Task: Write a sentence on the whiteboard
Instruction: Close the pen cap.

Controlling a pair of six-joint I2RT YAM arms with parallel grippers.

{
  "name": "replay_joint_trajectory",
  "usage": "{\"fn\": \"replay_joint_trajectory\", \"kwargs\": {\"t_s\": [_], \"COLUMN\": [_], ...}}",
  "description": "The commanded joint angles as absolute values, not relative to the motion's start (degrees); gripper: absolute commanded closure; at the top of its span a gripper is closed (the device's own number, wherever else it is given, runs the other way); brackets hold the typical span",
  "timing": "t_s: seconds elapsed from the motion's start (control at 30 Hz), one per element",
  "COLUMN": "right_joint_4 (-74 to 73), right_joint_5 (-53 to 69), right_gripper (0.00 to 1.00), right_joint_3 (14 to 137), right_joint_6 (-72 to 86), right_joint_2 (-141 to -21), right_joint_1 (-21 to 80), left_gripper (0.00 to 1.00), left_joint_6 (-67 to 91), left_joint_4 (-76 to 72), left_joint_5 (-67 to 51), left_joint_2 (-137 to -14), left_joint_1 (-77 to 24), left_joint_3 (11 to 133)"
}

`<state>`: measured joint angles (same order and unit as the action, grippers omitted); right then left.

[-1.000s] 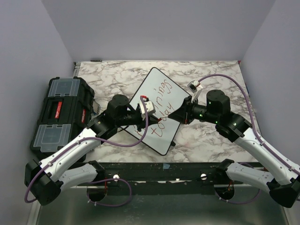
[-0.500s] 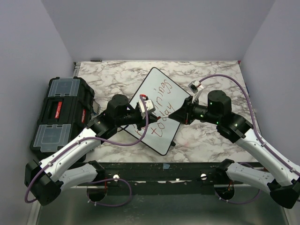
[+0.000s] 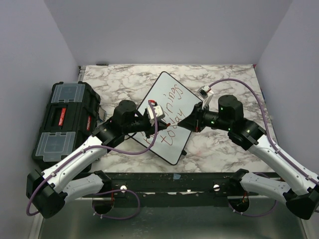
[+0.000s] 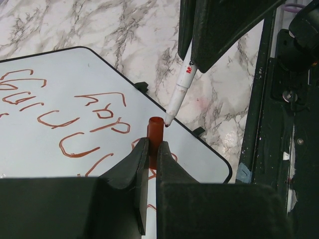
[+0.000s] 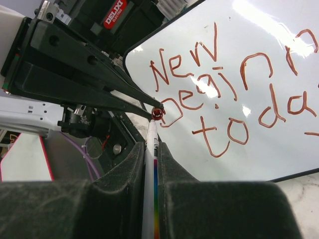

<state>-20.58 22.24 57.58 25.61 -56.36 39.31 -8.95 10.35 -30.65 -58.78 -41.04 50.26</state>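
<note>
Sentence [image 5: 219, 89] on whiteboard [image 5: 259, 144] judged complete; left hand [image 4: 148, 145] clamped on red cap [image 4: 155, 127], right hand [image 5: 152, 149] gripping marker [image 4: 182, 84], tip at cap mouth; align axes, press straight home.

Glossy, smooth, bright glare patches: large flat white whiteboard [image 5: 269, 149]; thin black frame looks plastic.
Thin, streaky ink film: red handwritten marker lettering [image 5: 205, 131].
Smooth, faint sheen: marble-patterned tabletop [image 3: 224, 144].
Matt moulded plastic, translucent lid panels: black toolbox [image 3: 50, 124].
Glossy plastic: white marker barrel [image 4: 180, 89].
Smooth, semi-gloss plastic: red cylindrical cap [image 4: 155, 130].
Matt black, finely grainy finger faces: left gripper [image 4: 149, 149], right gripper [image 5: 151, 149].
Glossy plastic: white arm shell [image 3: 75, 162].
</note>
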Motion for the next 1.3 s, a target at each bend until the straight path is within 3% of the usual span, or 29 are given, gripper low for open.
{"fn": "replay_joint_trajectory", "kwargs": {"t_s": [0.0, 1.27], "right_joint_4": [-18.7, -18.8], "right_joint_5": [23.0, 19.3], "right_gripper": [0.99, 0.99], "right_joint_3": [57.3, 57.9], "right_joint_6": [26.0, 27.0], "right_joint_2": [-57.4, -57.8], "right_joint_1": [39.5, 39.5], "left_gripper": [1.0, 1.0], "left_joint_6": [-9.0, -9.0], "left_joint_4": [9.0, 8.7], "left_joint_5": [-31.9, -32.1], "left_joint_2": [-58.4, -58.1], "left_joint_1": [-41.0, -41.0], "left_joint_3": [51.9, 51.8]}}
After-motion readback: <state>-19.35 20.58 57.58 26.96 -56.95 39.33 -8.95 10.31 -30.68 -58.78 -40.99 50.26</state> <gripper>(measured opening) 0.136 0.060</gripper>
